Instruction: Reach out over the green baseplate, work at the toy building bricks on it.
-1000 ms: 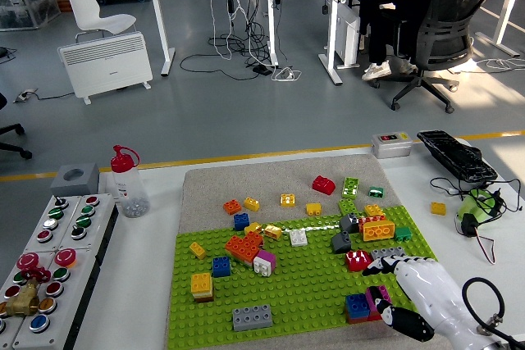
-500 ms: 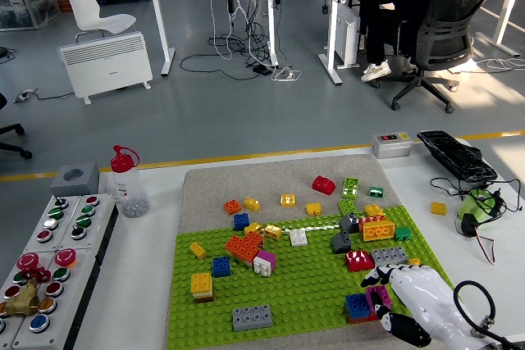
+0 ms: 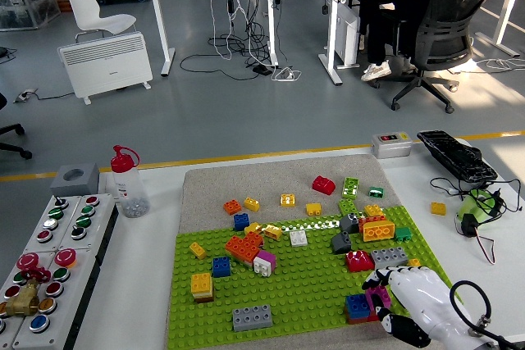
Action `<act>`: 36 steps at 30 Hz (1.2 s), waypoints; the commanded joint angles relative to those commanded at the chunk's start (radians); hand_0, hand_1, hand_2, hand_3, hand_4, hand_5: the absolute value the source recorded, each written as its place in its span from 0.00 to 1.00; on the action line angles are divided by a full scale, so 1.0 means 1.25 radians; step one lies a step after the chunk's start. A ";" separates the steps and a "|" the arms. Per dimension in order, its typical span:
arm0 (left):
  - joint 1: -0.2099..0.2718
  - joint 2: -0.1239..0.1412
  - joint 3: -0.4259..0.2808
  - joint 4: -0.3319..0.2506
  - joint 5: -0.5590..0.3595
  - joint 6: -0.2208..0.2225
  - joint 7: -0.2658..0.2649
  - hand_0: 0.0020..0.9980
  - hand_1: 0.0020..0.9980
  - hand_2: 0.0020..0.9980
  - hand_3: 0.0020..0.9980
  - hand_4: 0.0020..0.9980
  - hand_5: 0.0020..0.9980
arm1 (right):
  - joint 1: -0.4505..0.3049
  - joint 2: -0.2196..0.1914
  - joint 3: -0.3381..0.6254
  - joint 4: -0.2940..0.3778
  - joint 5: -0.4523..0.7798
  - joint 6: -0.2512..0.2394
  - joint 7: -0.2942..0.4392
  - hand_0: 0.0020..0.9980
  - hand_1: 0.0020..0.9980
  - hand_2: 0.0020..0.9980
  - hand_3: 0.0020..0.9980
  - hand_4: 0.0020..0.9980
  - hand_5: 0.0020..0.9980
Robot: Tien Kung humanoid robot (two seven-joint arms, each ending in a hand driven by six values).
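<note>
Surface (image 3: 148,284) is set in an office room; a button panel (image 3: 49,264), bottle (image 3: 127,182) and keyboard (image 3: 455,155) flank the green baseplate (image 3: 303,280). The right hand (image 3: 410,301) is clamped on a magenta brick (image 3: 379,294).

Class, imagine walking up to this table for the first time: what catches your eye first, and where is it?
The green baseplate at the table's centre, strewn with coloured toy bricks, stands out first. Next comes the white robot hand at its near right corner, fingers curled around a magenta brick. A panel of coloured buttons sits far left.

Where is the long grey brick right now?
In the head view, the long grey brick sits near the green baseplate's front edge, left of centre, below the yellow brick.
</note>
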 joint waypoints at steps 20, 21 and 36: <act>0.006 -0.001 -0.003 0.000 0.007 0.001 0.001 0.69 0.70 0.69 0.62 0.36 1.00 | -0.005 -0.002 0.010 0.016 -0.014 -0.025 0.011 0.51 0.59 0.61 0.60 0.44 0.19; 0.006 -0.001 -0.004 0.000 0.007 0.001 0.001 0.69 0.70 0.69 0.62 0.36 1.00 | -0.006 -0.002 0.012 0.018 -0.015 -0.027 0.013 0.52 0.60 0.61 0.60 0.44 0.20; 0.004 0.000 0.000 0.000 0.003 0.001 0.000 0.69 0.70 0.69 0.62 0.36 1.00 | -0.002 0.001 0.000 0.014 -0.010 -0.012 0.008 0.51 0.60 0.61 0.60 0.45 0.21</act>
